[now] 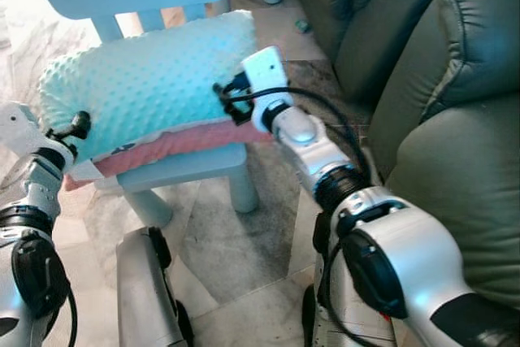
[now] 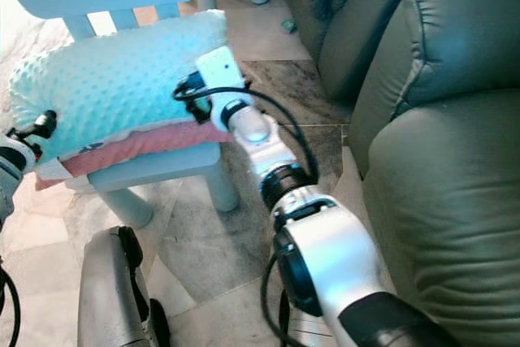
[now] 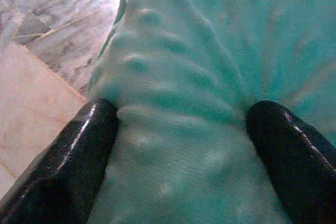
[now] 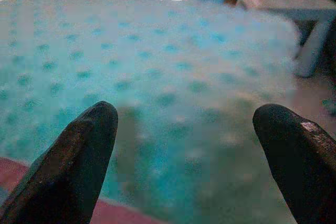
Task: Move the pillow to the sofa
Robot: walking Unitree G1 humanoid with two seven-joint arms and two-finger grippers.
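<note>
Now | pillow [image 1: 146,79] on chair [image 1: 183,170] | left gripper [image 3: 181,140] pinching it | no legible writing

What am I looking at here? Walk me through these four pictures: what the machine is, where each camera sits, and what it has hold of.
This is a humanoid robot with two silver arms, each ending in a gripper of two long black fingers. The two wide pictures come from a stereo camera on its head, looking down and forward. A mint green dotted pillow lies on a small light blue chair, with a pink layer beneath it. A dark green sofa stands to the robot's right, on a marble floor.

The other two pictures come from cameras on the wrists, looking along the fingers. The left gripper has its fingers set around one end of the pillow, the fabric bunched between them. The right gripper is at the pillow's other end, fingers spread wide, with the pillow just ahead of them.
</note>
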